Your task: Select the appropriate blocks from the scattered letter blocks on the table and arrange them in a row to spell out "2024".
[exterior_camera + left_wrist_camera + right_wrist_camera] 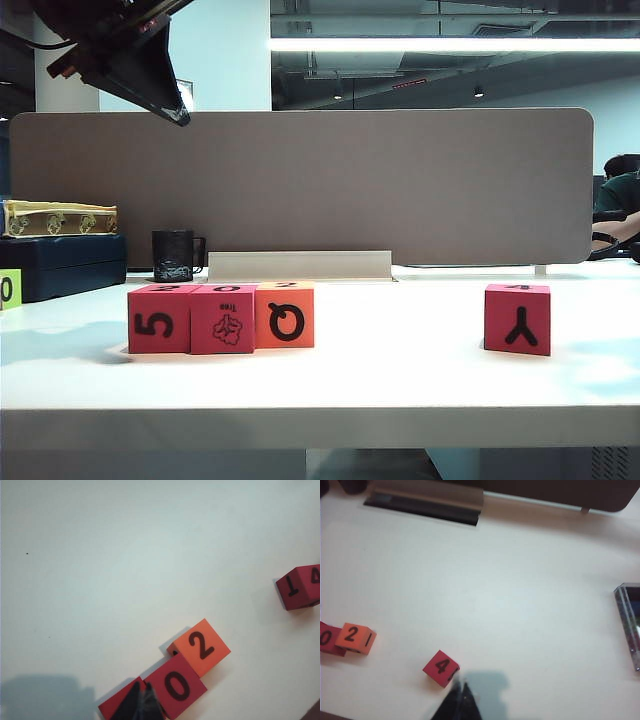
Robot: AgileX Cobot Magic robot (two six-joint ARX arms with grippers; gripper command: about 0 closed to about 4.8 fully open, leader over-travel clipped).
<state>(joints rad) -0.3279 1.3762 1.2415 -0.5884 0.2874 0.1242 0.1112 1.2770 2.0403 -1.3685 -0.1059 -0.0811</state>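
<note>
Exterior view shows front faces 5, tree, Q, Y; wrist views reveal tops 0, 2, 4 below closed, empty left gripper and right gripper.

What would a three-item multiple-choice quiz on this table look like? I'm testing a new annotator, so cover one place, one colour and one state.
1. Where does the block marked Y stand?
A. Pressed against the row of three
B. Alone, off to the right of the row in the exterior view
C. On top of the orange block

2. What colour is the block with a 2 on its top face?
A. Orange
B. Lime green
C. Blue

3. How is the right hand?
A. Wide open above the table
C. Clamped on the orange block
B. Shut, holding nothing

Answers: 1 B, bare tabletop separates it from the row in the exterior view. 2 A, the left wrist view shows the 2 on an orange top. 3 B, the right wrist view shows its fingertips together beside the 4 block, gripping nothing.
</note>
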